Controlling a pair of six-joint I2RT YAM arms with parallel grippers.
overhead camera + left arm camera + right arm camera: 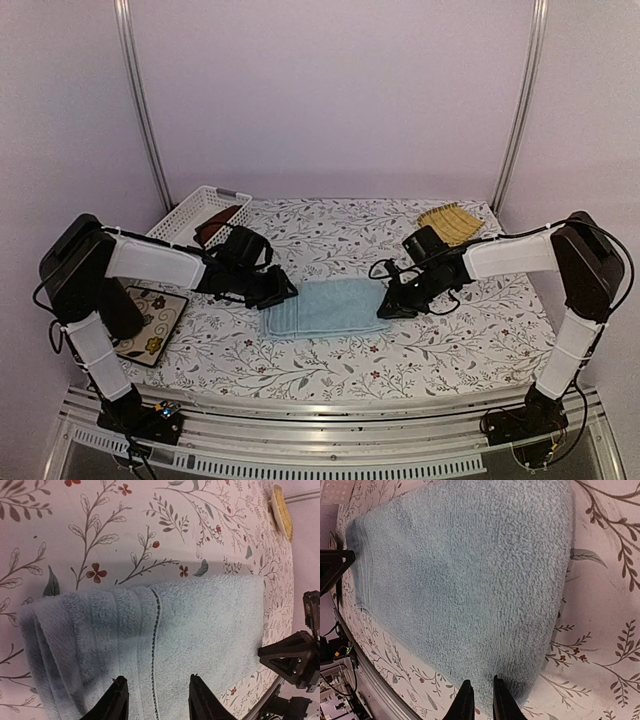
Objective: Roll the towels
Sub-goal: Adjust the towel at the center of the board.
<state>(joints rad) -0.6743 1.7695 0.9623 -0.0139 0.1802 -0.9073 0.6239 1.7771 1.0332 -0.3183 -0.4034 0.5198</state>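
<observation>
"Starting at the left pincer (156, 677), how are its jaws set?"

"They are seen parted, with flat cloth showing between the two fingers, so nothing is pinched there. They are held low over the pale blue terry towel (200, 625), close to a stitched line that crosses it."

"And the right pincer (481, 680)?"

"Its fingers are drawn almost together at the hem of the towel's opposite end. The hem appears to be nipped between them, though the contact itself is partly hidden. That end is judged to be held down or lifted so the cloth cannot slide while the other end is worked."

"Where is the towel placed?"

"It is laid folded and flat at the middle of the floral-clothed bench (330, 240), lengthwise between the two pincers. Layered folds are seen at its left end, where a roll could be begun."

"What room is left around its edges?"

"Bare floral cloth is seen along both long sides. The white slatted plastic basket (175, 225), with the dark rust-red towel (213, 228) inside it, is set well apart at the far left. The yellow ribbed towel is well apart at the far right. Rolling lengthwise is judged unobstructed. Only the two facing pincers would be brought close together as the roll shortens."
</observation>
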